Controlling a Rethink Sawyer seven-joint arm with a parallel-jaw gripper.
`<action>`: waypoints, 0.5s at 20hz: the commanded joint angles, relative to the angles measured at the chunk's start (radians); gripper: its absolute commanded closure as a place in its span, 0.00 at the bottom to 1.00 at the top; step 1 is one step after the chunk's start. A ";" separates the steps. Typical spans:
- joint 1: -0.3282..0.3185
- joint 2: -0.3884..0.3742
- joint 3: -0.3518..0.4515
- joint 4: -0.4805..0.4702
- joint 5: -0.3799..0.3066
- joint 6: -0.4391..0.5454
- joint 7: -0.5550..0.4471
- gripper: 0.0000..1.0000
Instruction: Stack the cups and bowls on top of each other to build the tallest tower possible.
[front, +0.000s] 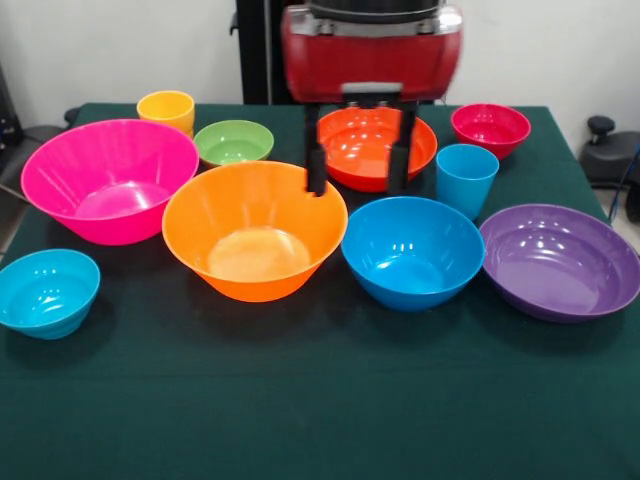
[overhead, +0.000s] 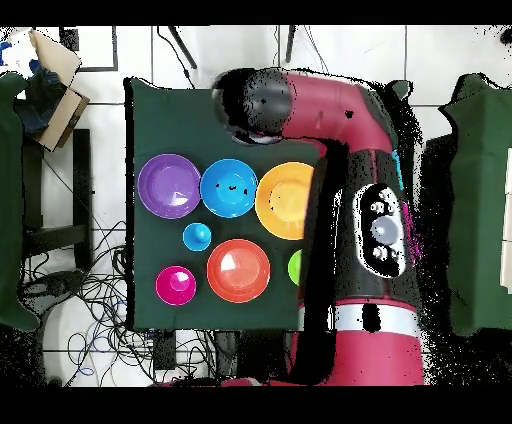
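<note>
You're looking at a dark green counter (front: 320, 400) cloth. On it: a hot pink large bowl (front: 108, 180), an orange large bowl (front: 252, 243), a red-orange bowl (front: 365, 140), a blue bowl (front: 412, 250), a purple bowl (front: 560, 260), a teal small bowl (front: 45, 292), a green small bowl (front: 233, 142), a magenta small bowl (front: 490, 128), a yellow-orange cup (front: 167, 110) and a light blue cup (front: 466, 178). The arm (overhead: 350, 120) is red and black; the pincer (front: 358, 170) is black.

The arm (overhead: 350, 200) was glossy red with black joints and a rounded black cap at its upper-left end in the overhead view. A grey oval panel with small buttons sat on a black strip at centre right. In the front view, a red housing with a dark metal rim carried the gripper (front: 358, 170), with two slim black fingers (front: 316, 160).
</note>
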 joint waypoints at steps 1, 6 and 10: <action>-0.058 0.042 0.174 -0.093 -0.113 0.179 -0.467 0.00; -0.102 0.026 0.191 -0.072 -0.132 0.178 -0.495 0.00; -0.156 -0.021 0.193 -0.014 -0.121 0.177 -0.499 0.00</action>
